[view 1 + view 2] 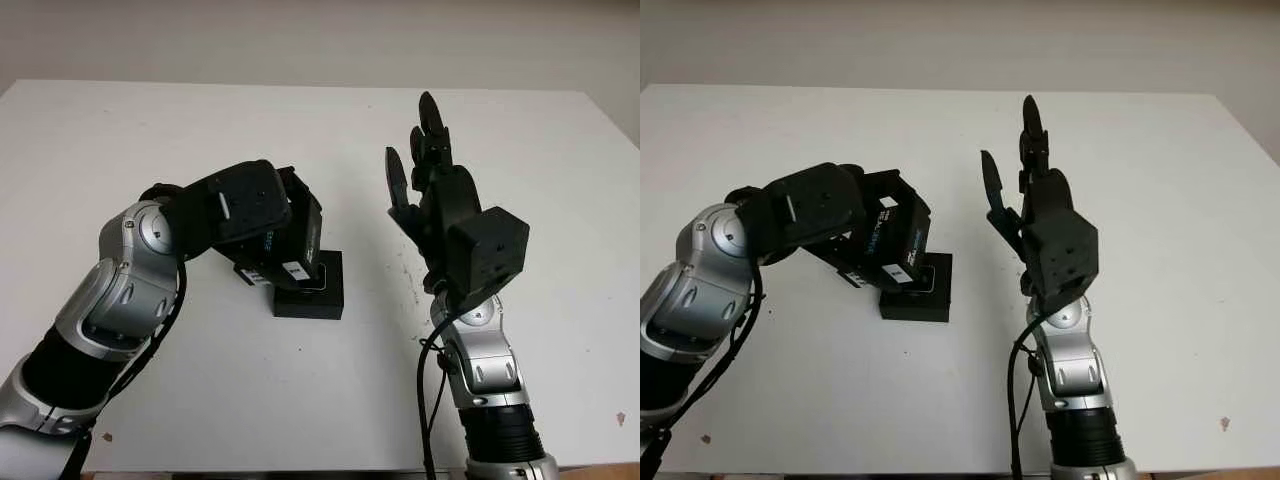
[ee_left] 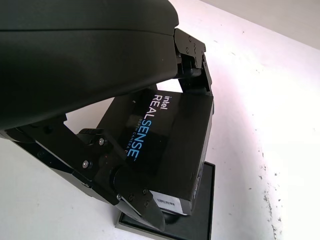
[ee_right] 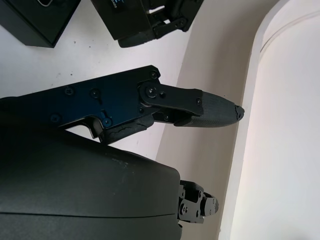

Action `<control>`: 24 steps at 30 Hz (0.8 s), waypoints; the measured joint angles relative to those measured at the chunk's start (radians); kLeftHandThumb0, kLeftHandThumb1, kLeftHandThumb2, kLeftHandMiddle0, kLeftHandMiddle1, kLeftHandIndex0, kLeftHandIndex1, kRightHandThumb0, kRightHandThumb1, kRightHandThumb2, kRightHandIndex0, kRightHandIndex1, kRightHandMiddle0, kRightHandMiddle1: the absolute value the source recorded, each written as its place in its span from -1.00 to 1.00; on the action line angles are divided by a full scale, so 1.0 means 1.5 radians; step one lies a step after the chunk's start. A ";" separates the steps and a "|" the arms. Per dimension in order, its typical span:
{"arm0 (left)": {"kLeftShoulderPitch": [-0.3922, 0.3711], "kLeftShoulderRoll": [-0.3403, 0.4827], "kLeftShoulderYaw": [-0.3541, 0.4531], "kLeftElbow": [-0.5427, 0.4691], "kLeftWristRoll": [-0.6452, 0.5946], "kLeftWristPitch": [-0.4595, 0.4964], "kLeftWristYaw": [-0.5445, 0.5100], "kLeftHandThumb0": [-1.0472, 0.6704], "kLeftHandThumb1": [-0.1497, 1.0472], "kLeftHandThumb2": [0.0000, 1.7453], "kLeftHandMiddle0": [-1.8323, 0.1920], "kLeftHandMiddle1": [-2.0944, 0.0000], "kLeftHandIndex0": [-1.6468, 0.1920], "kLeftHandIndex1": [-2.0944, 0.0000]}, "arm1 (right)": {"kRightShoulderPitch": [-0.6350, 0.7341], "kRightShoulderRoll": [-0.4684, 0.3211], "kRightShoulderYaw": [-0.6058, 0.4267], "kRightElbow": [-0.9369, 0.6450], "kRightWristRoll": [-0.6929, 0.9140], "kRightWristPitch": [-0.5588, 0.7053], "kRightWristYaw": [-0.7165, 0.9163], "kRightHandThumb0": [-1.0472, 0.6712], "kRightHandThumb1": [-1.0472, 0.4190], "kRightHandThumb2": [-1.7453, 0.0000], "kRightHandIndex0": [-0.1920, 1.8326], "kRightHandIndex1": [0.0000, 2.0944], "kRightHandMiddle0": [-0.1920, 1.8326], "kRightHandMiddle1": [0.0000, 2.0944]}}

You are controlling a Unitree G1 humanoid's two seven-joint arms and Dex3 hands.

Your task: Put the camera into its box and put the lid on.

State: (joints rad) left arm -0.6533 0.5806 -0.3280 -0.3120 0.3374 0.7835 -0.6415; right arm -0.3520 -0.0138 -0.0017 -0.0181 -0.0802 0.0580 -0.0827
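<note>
Left hand [image 1: 262,215] clamps the black rectangular cardboard lid [image 2: 167,145] with Intel RealSense lettering — tilted just above the open black box base [image 1: 318,295] on the white table [image 1: 200,130]. Right hand [image 1: 425,165] holds nothing, raised beside the box — camera not discernible.

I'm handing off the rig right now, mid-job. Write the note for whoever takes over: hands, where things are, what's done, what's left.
Left hand: shut on the black lid, holding it tilted over the box base.
Right hand: open, raised above the table, right of the box.
Box base: on the table near the middle, partly covered by the lid. Whether the camera is inside cannot be seen.
Done: lid picked up and brought over the base.
Left: level the lid, seat it on the base, release.
</note>
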 measured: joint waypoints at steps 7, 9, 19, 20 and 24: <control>0.003 0.000 0.000 0.000 -0.022 0.019 -0.028 -0.04 0.83 -0.94 0.42 -0.62 0.46 -0.55 | -0.002 0.003 -0.004 0.000 0.004 0.005 -0.003 -0.58 -1.00 0.38 -0.89 -0.92 -0.89 -0.84; 0.003 0.000 0.000 0.000 -0.029 0.041 -0.040 -0.05 0.83 -0.94 0.41 -0.63 0.45 -0.56 | -0.002 0.005 -0.003 0.000 0.004 0.005 -0.005 -0.58 -1.00 0.38 -0.89 -0.92 -0.89 -0.84; -0.012 -0.006 -0.012 0.013 -0.046 0.103 -0.039 -0.04 0.80 -0.94 0.39 -0.55 0.41 -0.49 | -0.002 0.013 -0.001 0.001 -0.001 0.002 -0.010 -0.58 -1.00 0.40 -0.87 -0.92 -0.88 -0.84; -0.012 -0.008 -0.014 0.014 -0.048 0.104 -0.037 -0.03 0.80 -0.94 0.38 -0.53 0.41 -0.48 | -0.002 0.013 0.000 0.001 -0.003 -0.001 -0.011 -0.58 -1.00 0.39 -0.87 -0.92 -0.88 -0.84; -0.012 -0.016 -0.025 0.022 -0.047 0.094 -0.024 -0.01 0.82 -0.93 0.36 -0.52 0.43 -0.45 | -0.002 0.013 0.004 0.001 -0.012 -0.007 -0.014 -0.58 -1.00 0.38 -0.86 -0.92 -0.88 -0.83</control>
State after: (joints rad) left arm -0.6716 0.5564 -0.3656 -0.2786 0.2670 0.9251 -0.6781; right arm -0.3545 0.0057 0.0043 -0.0172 -0.0985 0.0480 -0.1038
